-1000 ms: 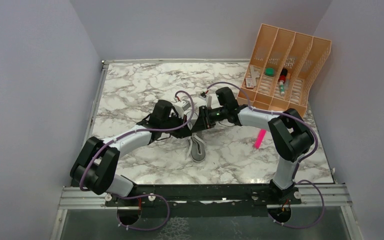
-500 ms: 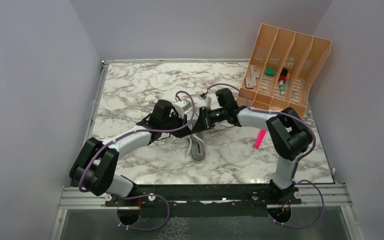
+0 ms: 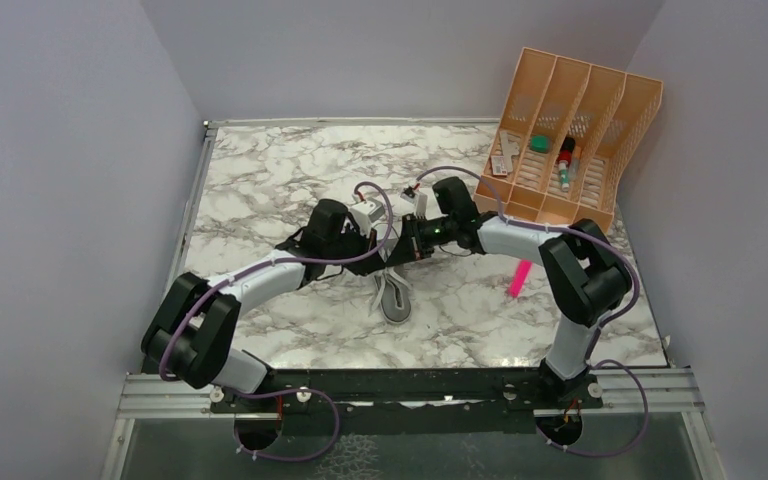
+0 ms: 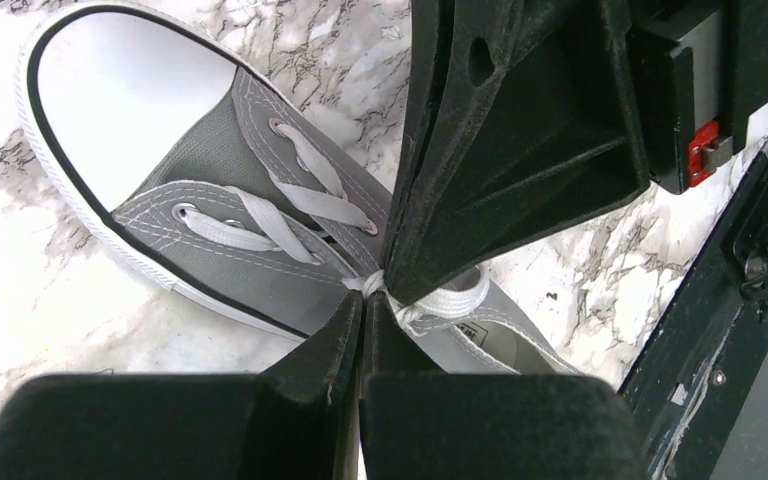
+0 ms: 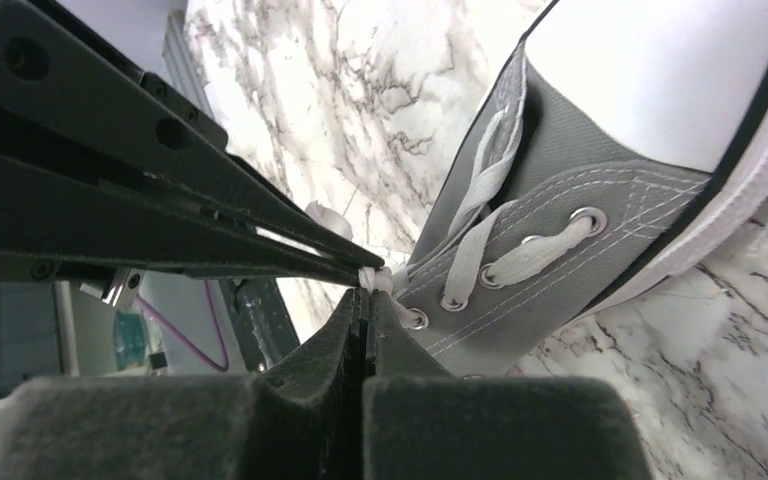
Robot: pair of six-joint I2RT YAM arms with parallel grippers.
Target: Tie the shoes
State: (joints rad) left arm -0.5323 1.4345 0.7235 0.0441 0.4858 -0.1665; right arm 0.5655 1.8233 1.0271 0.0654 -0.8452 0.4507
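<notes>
**Both pairs of fingers pinch the lace; little has changed**

Top: grey sneaker (image 3: 393, 297) sits mid-tabletop (image 3: 260, 180), unmoved; both wrists have barely shifted.
Left wrist: left fingers (image 4: 325, 345) are clamped on the white lace (image 4: 455, 300).
Right wrist: right fingers (image 5: 345, 330) likewise grip the white lace.

Left arm (image 3: 260, 278): white shells are alternating with bulky black joint housings.
Right arm (image 3: 508, 236): white links are meeting black joints in the same way.
Cables (image 3: 385, 205): purple leads are looping along both arms.
Left fingers (image 4: 305, 365): matte black wedges are tapering to thin tips.
Right fingers (image 5: 305, 385): black plastic is showing a grainy finish.
Red tab (image 4: 701, 153): it is sitting on the right wrist's black housing.
</notes>
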